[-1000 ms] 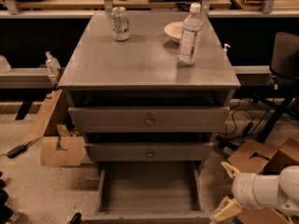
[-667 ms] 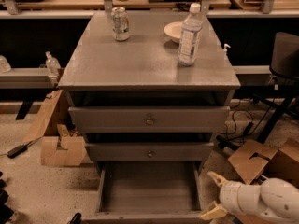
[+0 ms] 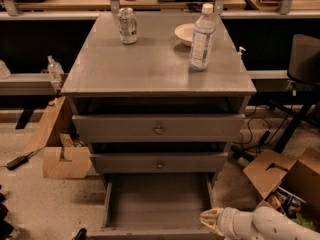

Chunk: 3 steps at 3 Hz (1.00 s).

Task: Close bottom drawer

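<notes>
in the one camera view, the grey wooden bottom drawer (image 3: pixel 157 201) stands pulled well out from the grey cabinet, its bare floor showing and its low front panel running along the lower edge of the picture. your white arm's gripper (image 3: pixel 211 220) sits low at the right, just beside the drawer's front right corner; whether it is spread or pressed together you cannot tell. the front panel lies to the gripper's left in the picture, and the drawer slides away from the camera, so the push probably has to go straight in toward the cabinet. above it, the mid-width grey drawer (image 3: pixel 159 162) and the widest grey drawer (image 3: pixel 157 129) look shut. the grey tabletop (image 3: pixel 150 69) carries a drinks can (image 3: pixel 128 25), a clear plastic bottle (image 3: pixel 202 36) and a pale bowl (image 3: pixel 186 33). an open cardboard box (image 3: pixel 285 184) crowds the floor near the arm.
</notes>
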Each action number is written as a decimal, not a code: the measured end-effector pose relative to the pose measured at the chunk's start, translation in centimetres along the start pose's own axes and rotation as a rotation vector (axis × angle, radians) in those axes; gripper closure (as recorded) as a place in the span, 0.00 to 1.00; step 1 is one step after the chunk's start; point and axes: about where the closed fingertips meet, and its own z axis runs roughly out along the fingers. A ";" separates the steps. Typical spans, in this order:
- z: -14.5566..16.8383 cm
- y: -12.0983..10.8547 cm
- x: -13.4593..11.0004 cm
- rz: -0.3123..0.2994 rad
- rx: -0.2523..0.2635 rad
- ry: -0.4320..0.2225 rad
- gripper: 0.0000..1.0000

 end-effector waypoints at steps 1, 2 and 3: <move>-0.4 -0.1 -0.5 -0.006 0.002 -0.004 0.95; 1.0 0.7 1.2 0.039 -0.013 -0.015 1.00; 3.7 4.4 4.3 0.081 -0.046 0.014 1.00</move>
